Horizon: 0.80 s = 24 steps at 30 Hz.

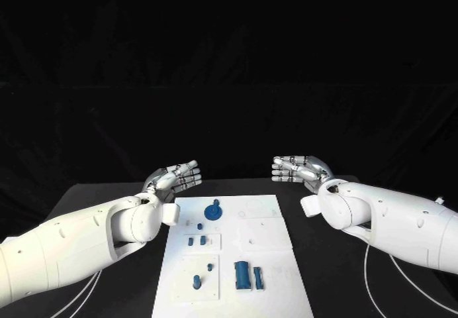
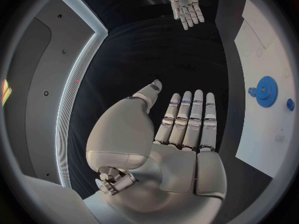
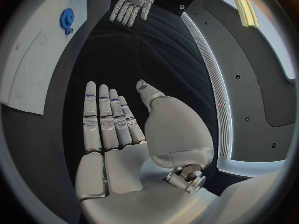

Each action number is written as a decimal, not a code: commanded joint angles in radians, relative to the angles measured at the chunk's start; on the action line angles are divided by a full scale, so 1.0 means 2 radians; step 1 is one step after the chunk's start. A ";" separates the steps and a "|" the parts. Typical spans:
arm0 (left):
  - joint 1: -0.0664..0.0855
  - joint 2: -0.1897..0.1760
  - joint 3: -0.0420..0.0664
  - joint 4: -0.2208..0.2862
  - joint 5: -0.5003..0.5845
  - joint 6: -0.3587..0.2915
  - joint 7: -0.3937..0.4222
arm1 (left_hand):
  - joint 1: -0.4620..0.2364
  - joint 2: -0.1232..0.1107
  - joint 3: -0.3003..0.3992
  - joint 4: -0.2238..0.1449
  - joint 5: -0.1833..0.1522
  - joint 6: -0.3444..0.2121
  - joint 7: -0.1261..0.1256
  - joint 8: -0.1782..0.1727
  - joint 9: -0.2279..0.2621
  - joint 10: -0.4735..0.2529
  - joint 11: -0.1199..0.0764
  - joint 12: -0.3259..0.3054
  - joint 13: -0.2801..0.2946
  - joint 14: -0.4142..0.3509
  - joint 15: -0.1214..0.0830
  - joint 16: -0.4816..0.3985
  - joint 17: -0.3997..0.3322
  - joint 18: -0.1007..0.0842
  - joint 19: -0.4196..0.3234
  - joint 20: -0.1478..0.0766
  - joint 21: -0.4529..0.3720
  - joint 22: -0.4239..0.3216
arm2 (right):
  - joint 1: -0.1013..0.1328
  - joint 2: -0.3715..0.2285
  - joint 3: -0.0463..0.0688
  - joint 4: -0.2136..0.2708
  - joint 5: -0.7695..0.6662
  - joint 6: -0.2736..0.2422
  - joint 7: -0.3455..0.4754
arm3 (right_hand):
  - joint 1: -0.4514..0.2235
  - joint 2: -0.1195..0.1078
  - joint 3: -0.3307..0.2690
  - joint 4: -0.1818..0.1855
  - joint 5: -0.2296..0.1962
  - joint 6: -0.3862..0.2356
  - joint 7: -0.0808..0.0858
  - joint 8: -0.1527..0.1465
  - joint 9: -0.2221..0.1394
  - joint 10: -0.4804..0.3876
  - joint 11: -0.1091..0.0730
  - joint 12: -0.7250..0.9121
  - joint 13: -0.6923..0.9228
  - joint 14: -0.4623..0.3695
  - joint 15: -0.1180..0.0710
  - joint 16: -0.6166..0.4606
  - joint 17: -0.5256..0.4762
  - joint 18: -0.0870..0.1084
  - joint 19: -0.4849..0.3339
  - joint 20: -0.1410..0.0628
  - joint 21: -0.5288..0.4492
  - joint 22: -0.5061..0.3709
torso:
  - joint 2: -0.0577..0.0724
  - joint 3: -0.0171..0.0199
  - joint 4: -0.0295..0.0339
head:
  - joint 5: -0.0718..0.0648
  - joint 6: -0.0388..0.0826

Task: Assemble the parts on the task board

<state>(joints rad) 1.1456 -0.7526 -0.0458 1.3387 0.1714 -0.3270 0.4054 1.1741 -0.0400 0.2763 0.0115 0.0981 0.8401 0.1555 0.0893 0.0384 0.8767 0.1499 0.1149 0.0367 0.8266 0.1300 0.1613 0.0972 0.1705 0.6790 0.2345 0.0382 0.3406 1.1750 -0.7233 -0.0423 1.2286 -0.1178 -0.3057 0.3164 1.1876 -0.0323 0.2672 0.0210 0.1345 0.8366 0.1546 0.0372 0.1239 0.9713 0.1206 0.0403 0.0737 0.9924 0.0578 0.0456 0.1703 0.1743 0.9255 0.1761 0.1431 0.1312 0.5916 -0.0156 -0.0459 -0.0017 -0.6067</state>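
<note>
A white task board [image 1: 250, 248] lies lengthwise in the middle of a black table [image 1: 114, 199], running away from the robot. Several small blue parts sit on it. A blue gear [image 1: 215, 212] rests near the far end of the board, towards the robot's left side. Two small blue pegs [image 1: 196, 241] stand in a square recess around the board's middle. Nearer the robot, two blue cylinders [image 1: 249, 275] lie close together, with two small blue pieces [image 1: 198, 282] off to their left.

The left hand [image 1: 175, 177] hovers above the table just beyond the board's far left corner, palm towards the robot, fingers straight and side by side, holding nothing (the left wrist view confirms a bare palm). The right hand [image 1: 298, 169] mirrors it beyond the far right corner, likewise flat, empty and touching nothing. The two hands face each other across a gap, well apart from every blue part.
</note>
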 commanded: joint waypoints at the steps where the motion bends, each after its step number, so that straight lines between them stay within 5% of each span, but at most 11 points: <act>1: -0.003 0.000 0.002 0.007 -0.006 -0.012 0.003 | -0.186 0.020 -0.044 -0.006 -0.049 -0.133 -0.025 -0.045 -0.019 -0.139 -0.024 -0.018 -0.018 -0.131 -0.021 -0.026 -0.049 -0.028 -0.108 -0.037 -0.019 -0.054 | -0.003 -0.001 0.001 0.009 0.001 -0.015 0.005 | -0.188 0.016 -0.043 -0.011 -0.021 -0.133 -0.025 -0.019 -0.020 -0.154 -0.019 -0.020 -0.037 -0.157 -0.029 -0.023 -0.027 -0.029 -0.147 -0.028 -0.023 -0.021 | -0.006 0.0020 0.0065 | 0.000 0.000; 4: -0.008 -0.002 0.004 0.020 -0.015 -0.037 0.010 | -0.237 0.020 -0.056 -0.006 -0.049 -0.170 -0.032 -0.045 -0.019 -0.177 -0.030 -0.057 -0.018 -0.167 -0.026 -0.032 -0.049 -0.031 -0.137 -0.047 -0.019 -0.069 | -0.010 -0.004 0.004 0.028 0.008 -0.040 0.016 | -0.240 0.016 -0.054 -0.011 -0.027 -0.169 -0.031 -0.019 -0.025 -0.197 -0.025 -0.020 -0.037 -0.201 -0.029 -0.023 -0.034 -0.033 -0.187 -0.036 -0.029 -0.027 | -0.017 0.0056 0.0167 | 0.000 0.002; 5: -0.010 -0.003 0.005 0.025 -0.019 -0.046 0.012 | -0.251 0.020 -0.059 -0.006 -0.049 -0.180 -0.033 -0.045 -0.019 -0.187 -0.032 -0.057 -0.018 -0.177 -0.028 -0.035 -0.049 -0.035 -0.145 -0.050 -0.019 -0.073 | -0.012 -0.006 0.004 0.035 0.010 -0.049 0.020 | -0.254 0.016 -0.057 -0.011 -0.029 -0.179 -0.033 -0.019 -0.027 -0.208 -0.060 -0.020 -0.037 -0.212 -0.029 -0.023 -0.036 -0.037 -0.198 -0.038 -0.031 -0.028 | -0.019 0.0064 0.0189 | 0.001 0.003; 9: -0.022 -0.006 0.011 0.053 -0.039 -0.100 0.026 | -0.305 0.020 -0.072 -0.006 -0.049 -0.218 -0.041 -0.045 -0.019 -0.227 -0.039 -0.057 -0.018 -0.215 -0.065 -0.042 -0.049 -0.042 -0.176 -0.061 -0.019 -0.088 | -0.027 -0.012 0.009 0.075 0.025 -0.103 0.044 | -0.308 0.016 -0.070 -0.011 -0.067 -0.218 -0.040 -0.019 -0.062 -0.252 -0.060 -0.020 -0.037 -0.258 -0.029 -0.023 -0.044 -0.044 -0.240 -0.046 -0.072 -0.066 | -0.024 0.0078 0.0230 | 0.001 0.003; 10: -0.025 -0.007 0.012 0.060 -0.045 -0.114 0.030 | -0.316 0.020 -0.074 -0.006 -0.049 -0.226 -0.042 -0.045 -0.019 -0.236 -0.075 -0.057 -0.018 -0.222 -0.065 -0.043 -0.049 -0.042 -0.183 -0.063 -0.019 -0.092 | -0.031 -0.014 0.011 0.086 0.029 -0.118 0.051 | -0.319 0.016 -0.072 -0.011 -0.067 -0.225 -0.042 -0.019 -0.062 -0.261 -0.060 -0.020 -0.037 -0.267 -0.029 -0.023 -0.046 -0.044 -0.249 -0.047 -0.072 -0.066 | -0.024 0.0078 0.0230 | 0.001 0.003; 11: -0.028 -0.008 0.013 0.068 -0.050 -0.128 0.033 | -0.327 0.020 -0.077 -0.006 -0.049 -0.234 -0.078 -0.045 -0.019 -0.244 -0.075 -0.057 -0.018 -0.230 -0.065 -0.045 -0.049 -0.042 -0.189 -0.065 -0.019 -0.095 | -0.035 -0.016 0.012 0.096 0.032 -0.132 0.057 | -0.327 0.016 -0.074 -0.011 -0.067 -0.231 -0.077 -0.019 -0.062 -0.268 -0.060 -0.020 -0.037 -0.274 -0.029 -0.023 -0.047 -0.044 -0.255 -0.048 -0.072 -0.066 | -0.024 0.0078 0.0230 | 0.001 0.003; 14: -0.036 -0.010 0.017 0.086 -0.064 -0.165 0.043 | -0.354 0.020 -0.083 -0.006 -0.049 -0.253 -0.078 -0.045 -0.019 -0.264 -0.075 -0.057 -0.018 -0.249 -0.065 -0.081 -0.049 -0.047 -0.205 -0.071 -0.019 -0.103 | -0.045 -0.021 0.015 0.124 0.042 -0.170 0.074 | -0.358 0.016 -0.081 -0.011 -0.067 -0.252 -0.077 -0.019 -0.062 -0.293 -0.060 -0.020 -0.037 -0.299 -0.029 -0.023 -0.085 -0.049 -0.279 -0.053 -0.072 -0.066 | -0.024 0.0078 0.0230 | 0.001 0.003; 15: -0.039 -0.011 0.019 0.094 -0.070 -0.179 0.046 | -0.366 0.020 -0.086 -0.006 -0.049 -0.262 -0.078 -0.045 -0.019 -0.274 -0.075 -0.057 -0.018 -0.258 -0.065 -0.081 -0.049 -0.047 -0.212 -0.073 -0.019 -0.106 | -0.050 -0.023 0.017 0.136 0.046 -0.185 0.081 | -0.370 0.016 -0.083 -0.011 -0.067 -0.261 -0.077 -0.019 -0.062 -0.303 -0.060 -0.020 -0.037 -0.310 -0.029 -0.023 -0.085 -0.050 -0.289 -0.088 -0.072 -0.066 | -0.024 0.0078 0.0230 | 0.001 0.003; 18: -0.044 -0.012 0.021 0.106 -0.078 -0.202 0.052 | -0.391 0.020 -0.092 -0.006 -0.049 -0.280 -0.078 -0.045 -0.019 -0.292 -0.075 -0.057 -0.018 -0.275 -0.065 -0.081 -0.049 -0.048 -0.226 -0.078 -0.019 -0.114 | -0.056 -0.026 0.019 0.154 0.053 -0.209 0.092 | -0.395 0.016 -0.089 -0.011 -0.067 -0.279 -0.077 -0.019 -0.062 -0.324 -0.060 -0.020 -0.037 -0.331 -0.029 -0.023 -0.085 -0.050 -0.308 -0.088 -0.072 -0.066 | -0.024 0.0078 0.0230 | 0.001 0.003; 19: -0.045 -0.013 0.022 0.109 -0.081 -0.208 0.054 | -0.399 0.020 -0.094 -0.006 -0.049 -0.285 -0.078 -0.045 -0.019 -0.298 -0.075 -0.057 -0.018 -0.281 -0.065 -0.081 -0.049 -0.085 -0.231 -0.080 -0.019 -0.116 | -0.058 -0.026 0.020 0.159 0.055 -0.216 0.094 | -0.404 0.016 -0.091 -0.011 -0.067 -0.285 -0.077 -0.019 -0.062 -0.330 -0.060 -0.020 -0.037 -0.338 -0.029 -0.023 -0.085 -0.087 -0.315 -0.088 -0.072 -0.066 | -0.024 0.0078 0.0230 | 0.001 0.003; 24: -0.048 -0.014 0.023 0.116 -0.086 -0.222 0.057 | -0.436 0.020 -0.102 -0.006 -0.049 -0.312 -0.078 -0.045 -0.019 -0.326 -0.075 -0.057 -0.018 -0.307 -0.065 -0.081 -0.049 -0.085 -0.252 -0.117 -0.019 -0.126 | -0.062 -0.028 0.021 0.171 0.059 -0.232 0.102 | -0.441 0.016 -0.098 -0.011 -0.067 -0.311 -0.077 -0.019 -0.062 -0.361 -0.060 -0.020 -0.037 -0.369 -0.029 -0.023 -0.085 -0.087 -0.344 -0.088 -0.072 -0.066 | -0.024 0.0078 0.0230 | 0.001 0.003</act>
<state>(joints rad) 1.0499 -0.7802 -0.0016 1.5660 0.0413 -0.7049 0.4794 0.4137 -0.0005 0.1008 0.0010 0.0064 0.2957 0.0112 0.0065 0.0021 0.3091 0.0094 0.0057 0.0014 0.2915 0.0055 0.0159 0.0024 0.0442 0.2393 0.0573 0.0074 0.1199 1.0507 -0.7792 -0.0012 1.5657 -0.0228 -0.7021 0.4672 0.4183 -0.0006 0.0962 -0.0010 0.0083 0.2943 0.0114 0.0071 0.0048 0.3414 0.0044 0.0067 0.0021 0.3488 0.0014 0.0041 0.0165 0.0426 0.3253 0.0188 0.0118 0.0063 0.5445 -0.0002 -0.0004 -0.0001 -0.6000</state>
